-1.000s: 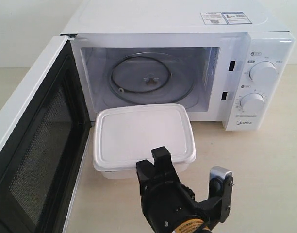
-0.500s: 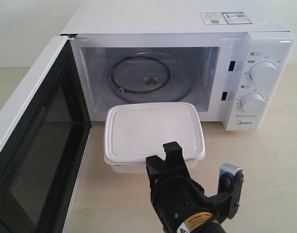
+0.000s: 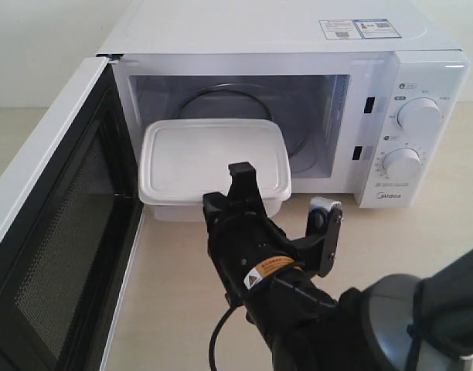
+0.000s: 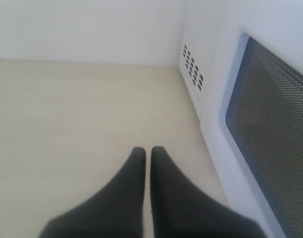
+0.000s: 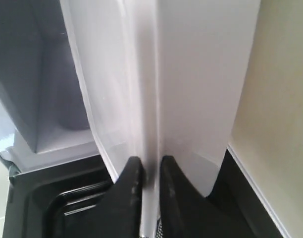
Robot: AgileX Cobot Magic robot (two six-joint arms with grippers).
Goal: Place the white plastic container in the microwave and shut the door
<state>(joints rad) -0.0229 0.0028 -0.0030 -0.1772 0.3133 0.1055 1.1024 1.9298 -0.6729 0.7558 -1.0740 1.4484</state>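
Reaching forward, the right tool (image 5: 149,166) pinches the translucent-white rectangular plastic container (image 3: 209,154) (by its rim). The left tool (image 4: 147,154) is pressed together.

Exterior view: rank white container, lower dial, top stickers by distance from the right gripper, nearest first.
1. white plastic container: near rim clamped in the right gripper, at the microwave opening.
2. lower dial: front panel, right side.
3. stickers: on top, back right.
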